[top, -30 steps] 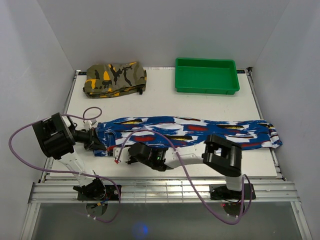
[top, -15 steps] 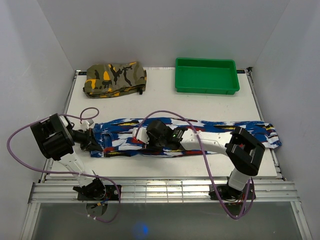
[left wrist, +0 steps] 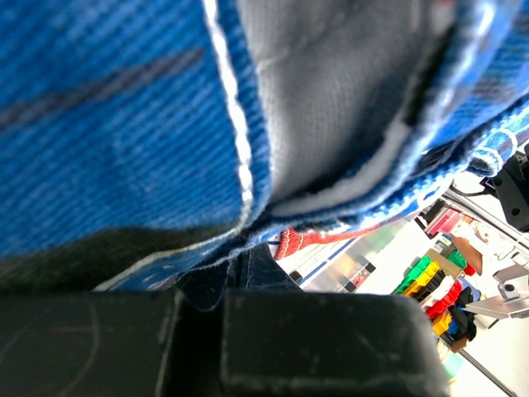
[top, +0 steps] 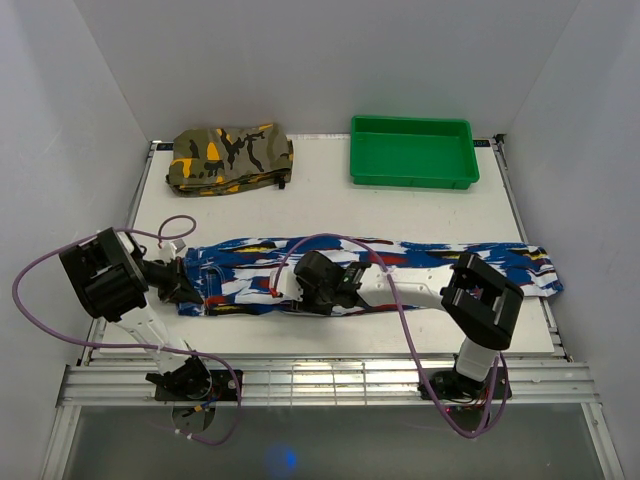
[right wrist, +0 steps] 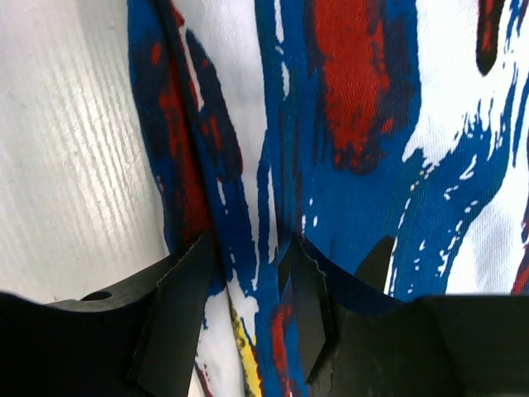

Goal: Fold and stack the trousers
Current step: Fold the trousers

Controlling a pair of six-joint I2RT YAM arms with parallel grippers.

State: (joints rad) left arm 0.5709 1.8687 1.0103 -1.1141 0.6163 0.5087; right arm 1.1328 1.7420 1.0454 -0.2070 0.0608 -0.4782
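— since a second ago the right arm is moving a short way over the trousers (top: 440,265). it was already stretched out there, and now the right gripper (top: 288,290) is pressing onto the cloth not far from the waist end. the left arm is barely shifting.

— and where is the garment lying?

— it is stretching as a long band across the table (top: 330,210), left to right, well apart from the camouflage garment (top: 230,155) and the green tray (top: 412,150) at the back.

— what are the fingers doing?

— the left gripper (top: 187,287) is clamping fully closed on the waistband end, and its wrist view is showing blue cloth (left wrist: 107,124) bunching into it. the right gripper's fingers (right wrist: 178,306) are standing roughly half apart, straddling a ridge of fabric near the trousers' edge. they are resting on it rather than nipping it, as far as i am seeing.

— how is it going to handle?

— i am judging it light, soft and floppy, sagging wherever it is not being held. the waistband and hems are looking like the firmer places to take hold.

— anything hiding?

— cloth is filling the left wrist view, so how much is caught is unclear. the right arm is covering part of the trousers from above, and how many layers are lying under its fingers i cannot tell.
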